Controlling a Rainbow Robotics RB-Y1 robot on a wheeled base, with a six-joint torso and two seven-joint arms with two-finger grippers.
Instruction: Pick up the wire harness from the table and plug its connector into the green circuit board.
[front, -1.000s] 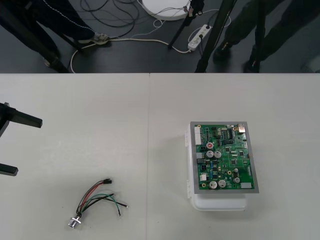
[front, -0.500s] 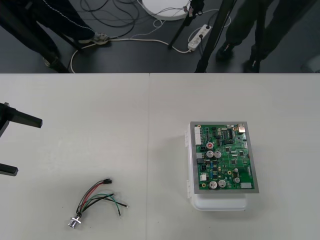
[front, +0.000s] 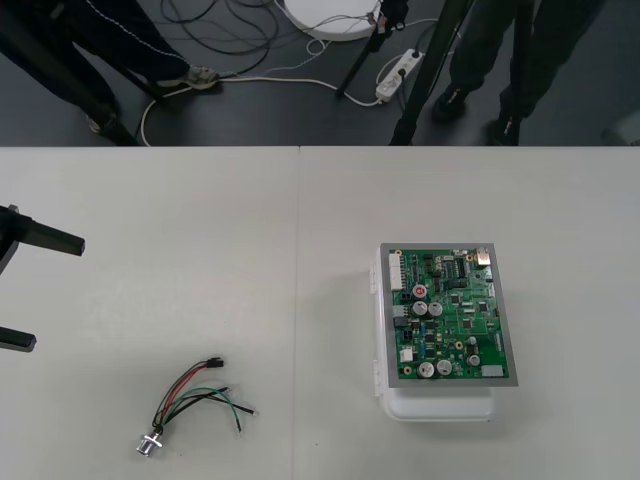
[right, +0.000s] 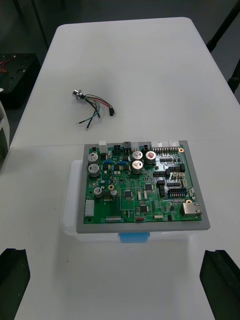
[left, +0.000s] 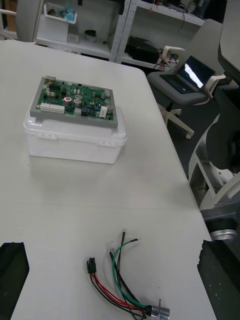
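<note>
You have nothing done yet: the wire harness (front: 195, 400) lies loose on the left half of the table (front: 300, 220), its black plug (front: 213, 362) at the far end and its metal socket (front: 150, 445) at the near end, well apart from the green board (front: 452, 315) on its white box (front: 440, 405). Your left gripper (front: 58, 293) waits at the table's left edge, fingers spread wide and empty. Your right gripper (right: 116, 252) hangs released too, facing the board. Everything is left for you: the reach, the grasp, the carry across and the plugging in
</note>
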